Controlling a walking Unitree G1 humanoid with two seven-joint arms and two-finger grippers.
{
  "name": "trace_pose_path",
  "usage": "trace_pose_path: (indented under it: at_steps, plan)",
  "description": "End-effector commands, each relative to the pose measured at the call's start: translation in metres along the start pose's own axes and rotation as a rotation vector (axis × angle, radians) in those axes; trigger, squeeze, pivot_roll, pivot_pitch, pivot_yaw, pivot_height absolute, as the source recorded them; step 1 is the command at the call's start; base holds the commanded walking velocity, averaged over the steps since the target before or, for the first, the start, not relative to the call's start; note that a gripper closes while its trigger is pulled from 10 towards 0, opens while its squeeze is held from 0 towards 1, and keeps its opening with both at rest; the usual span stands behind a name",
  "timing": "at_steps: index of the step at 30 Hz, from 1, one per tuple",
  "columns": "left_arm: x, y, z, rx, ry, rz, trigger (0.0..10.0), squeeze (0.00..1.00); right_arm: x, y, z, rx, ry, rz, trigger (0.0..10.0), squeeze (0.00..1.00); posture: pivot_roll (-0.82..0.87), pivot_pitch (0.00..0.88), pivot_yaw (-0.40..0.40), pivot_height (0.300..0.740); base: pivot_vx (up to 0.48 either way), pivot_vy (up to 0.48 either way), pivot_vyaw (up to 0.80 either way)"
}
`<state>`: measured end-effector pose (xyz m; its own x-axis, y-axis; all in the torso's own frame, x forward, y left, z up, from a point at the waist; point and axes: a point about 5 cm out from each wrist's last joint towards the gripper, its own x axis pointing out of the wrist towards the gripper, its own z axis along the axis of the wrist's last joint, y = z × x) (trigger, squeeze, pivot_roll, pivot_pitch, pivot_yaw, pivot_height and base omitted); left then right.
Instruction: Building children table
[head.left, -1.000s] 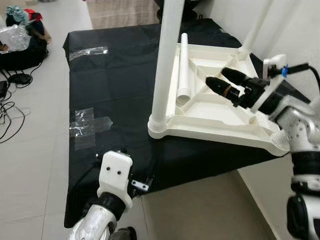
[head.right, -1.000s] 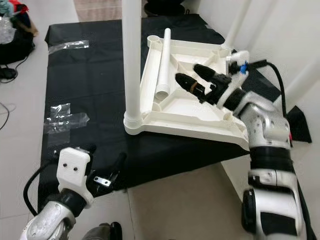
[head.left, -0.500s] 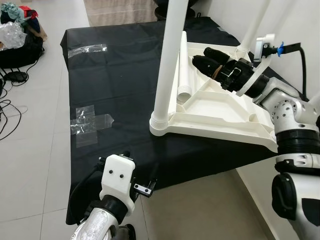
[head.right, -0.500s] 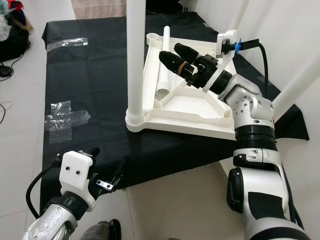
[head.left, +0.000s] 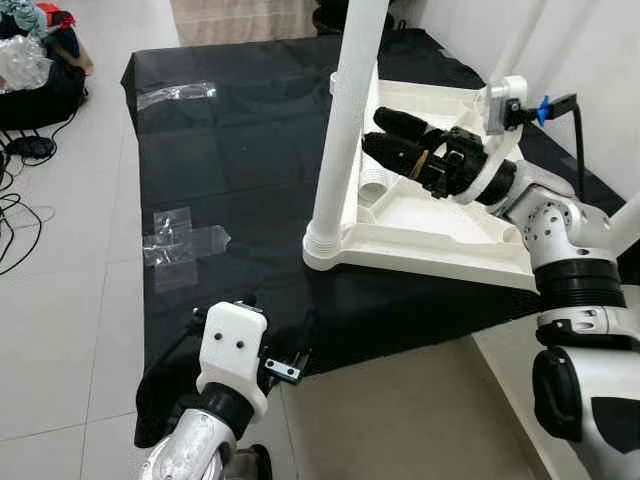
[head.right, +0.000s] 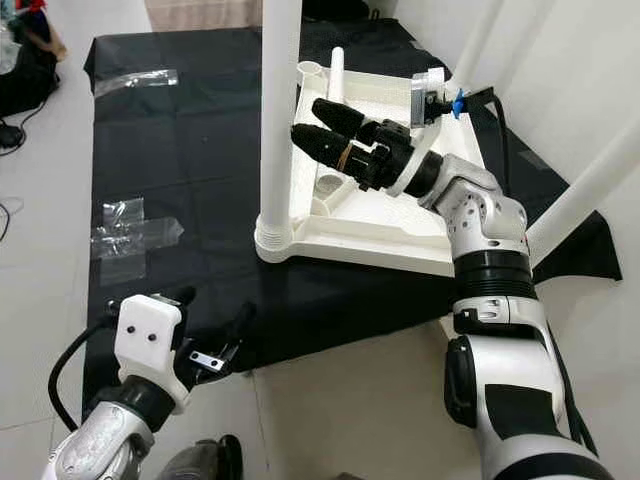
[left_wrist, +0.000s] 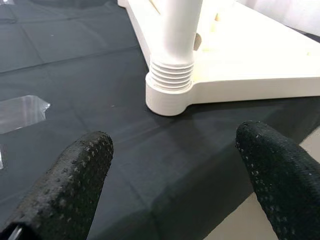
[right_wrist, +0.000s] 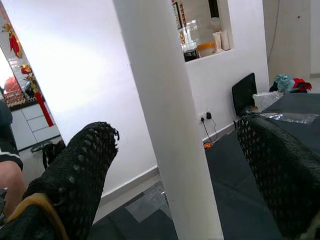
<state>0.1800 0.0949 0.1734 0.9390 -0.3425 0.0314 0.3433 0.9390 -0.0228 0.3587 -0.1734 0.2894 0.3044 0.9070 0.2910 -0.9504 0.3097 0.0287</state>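
Upside-down white moulded-plastic children's table top (head.left: 440, 215) lying on black cloth sheet (head.left: 230, 170) spread over a table, toward 1 o'clock in the head views. One long white plastic tube leg (head.left: 350, 110) standing upright, screwed into the near corner socket at the top's 7 o'clock corner; threaded ribbed collar (left_wrist: 171, 76) seated on the socket. Second loose white tube leg (head.right: 335, 75) lying inside the ribbed underside, along the left edge. Two more white legs rising at the far and right-hand corners.

Right gripper (head.right: 322, 128) over the table top, fingers spread apart, holding nothing, pointing toward the upright leg at 9 o'clock from it; in the right wrist view the leg (right_wrist: 165, 125) stands between the two fingers, not yet touched. Left gripper (left_wrist: 175, 165) low at 7 o'clock, above the cloth edge, fingers released and empty, aimed at the socket corner.

Clear tape strips (head.left: 180, 240) stuck on the cloth at 9 o'clock.

Handling judgement: hollow plastic, light, stiff, smooth and somewhat slippery. Best hold likely on the leg shaft just above the collar, squeezing firmly for twisting; top probably slides on the cloth unless steadied at its rim.
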Motion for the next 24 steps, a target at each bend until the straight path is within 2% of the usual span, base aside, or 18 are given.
trace_pose_path:
  at_steps: [1, 5, 7, 10, 18, 24]
  plan:
    - [-0.001, 0.000, 0.003, 0.004, -0.017, 0.005, 10.0, 0.00, 0.001, 0.001, 0.007, -0.043, -0.004, 0.016, 10.0, 0.00, 0.08, 0.182, -0.106, 0.740, 0.000, 0.000, 0.00]
    - [-0.001, 0.000, 0.003, 0.006, -0.018, 0.004, 10.0, 0.00, 0.001, -0.001, 0.007, -0.053, 0.003, 0.005, 10.0, 0.00, 0.08, 0.185, -0.104, 0.740, 0.000, 0.000, 0.00]
    - [0.000, -0.001, 0.004, 0.016, -0.020, 0.000, 10.0, 0.00, 0.000, -0.002, 0.004, -0.033, 0.031, 0.001, 10.0, 0.00, 0.08, 0.186, -0.108, 0.740, 0.000, 0.000, 0.00]
    - [0.001, -0.002, 0.006, 0.021, -0.028, -0.005, 10.0, 0.00, 0.001, -0.003, 0.001, -0.053, 0.063, -0.008, 10.0, 0.00, 0.08, 0.186, -0.110, 0.740, 0.000, 0.000, 0.00]
    - [0.002, -0.002, 0.007, 0.029, -0.037, -0.007, 10.0, 0.00, 0.004, -0.005, -0.001, -0.073, 0.072, -0.006, 10.0, 0.00, 0.08, 0.184, -0.112, 0.740, 0.000, 0.000, 0.00]
    - [0.002, -0.001, 0.008, 0.030, -0.040, -0.006, 10.0, 0.00, 0.015, -0.004, -0.006, -0.081, 0.083, 0.028, 10.0, 0.00, 0.07, 0.191, -0.110, 0.740, 0.000, 0.000, 0.00]
